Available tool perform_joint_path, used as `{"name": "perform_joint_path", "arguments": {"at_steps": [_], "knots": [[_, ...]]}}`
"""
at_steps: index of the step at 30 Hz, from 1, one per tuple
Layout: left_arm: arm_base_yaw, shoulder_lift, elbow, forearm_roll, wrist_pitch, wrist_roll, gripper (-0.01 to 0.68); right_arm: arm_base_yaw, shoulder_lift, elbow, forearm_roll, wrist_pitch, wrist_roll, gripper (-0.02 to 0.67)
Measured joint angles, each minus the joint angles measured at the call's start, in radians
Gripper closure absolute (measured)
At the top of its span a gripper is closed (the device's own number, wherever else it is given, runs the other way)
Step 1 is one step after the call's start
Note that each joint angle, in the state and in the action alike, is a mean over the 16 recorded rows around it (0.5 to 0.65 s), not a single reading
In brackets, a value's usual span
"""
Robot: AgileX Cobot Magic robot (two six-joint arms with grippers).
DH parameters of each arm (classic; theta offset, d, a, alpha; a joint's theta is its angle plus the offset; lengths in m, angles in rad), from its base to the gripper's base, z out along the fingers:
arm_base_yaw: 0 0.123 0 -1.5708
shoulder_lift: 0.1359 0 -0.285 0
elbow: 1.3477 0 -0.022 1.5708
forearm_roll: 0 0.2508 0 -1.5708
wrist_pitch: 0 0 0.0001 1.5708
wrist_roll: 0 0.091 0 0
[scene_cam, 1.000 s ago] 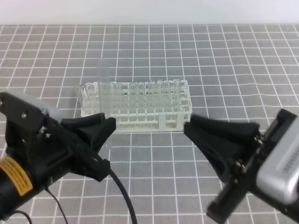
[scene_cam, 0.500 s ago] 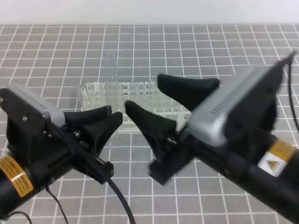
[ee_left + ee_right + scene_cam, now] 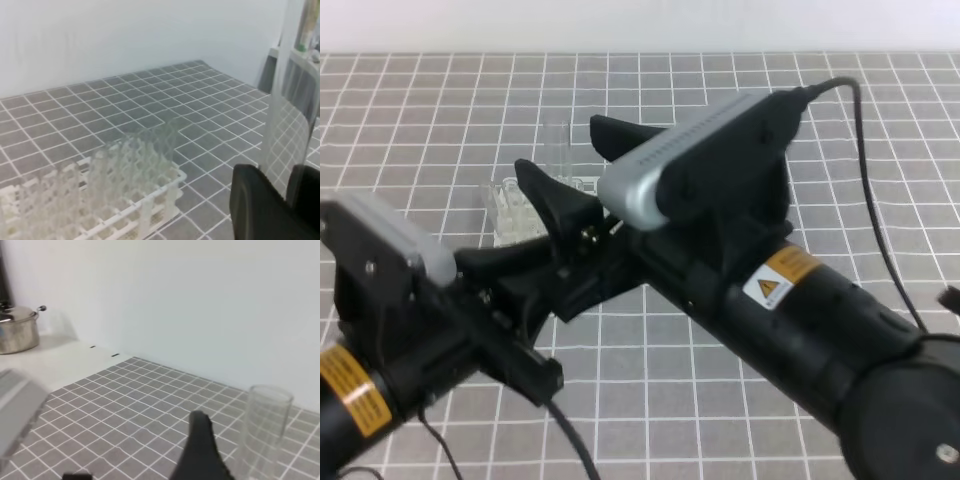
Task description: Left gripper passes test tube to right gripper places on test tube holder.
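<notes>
Holding the test tube [image 3: 556, 140] upright by its lower end, the left gripper [image 3: 535, 262] pinches it above the test tube holder [image 3: 513, 212], toward the bench's far left. The right gripper [image 3: 582, 168], jaws spread wide, straddles the tube's top. Its arm hides most of the holder; the pinch point itself is probably just below view.

Two bulky black arms: the left gripper [image 3: 535, 262] carries a yellow-orange label and trailing black cable; the right gripper [image 3: 565, 165] bears a silver-grey ribbed module and yellow warning-triangle sticker.
</notes>
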Motion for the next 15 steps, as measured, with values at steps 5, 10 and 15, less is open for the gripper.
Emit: {"name": "perform_joint_path", "arguments": {"at_steps": [5, 10, 15], "knots": [[0.000, 0.000, 0.040, 0.003, -0.067, -0.008, 0.599, -0.001, 0.030, -0.021, 0.023, -0.002, 0.001, 0.194], [0.000, 0.000, 0.076, 0.004, -0.138, -0.017, 0.610, -0.001, 0.039, -0.025, 0.035, 0.000, 0.008, 0.194], [0.000, 0.000, 0.089, 0.005, -0.164, -0.025, 0.593, -0.001, 0.043, -0.025, 0.036, 0.005, 0.016, 0.193]]}}
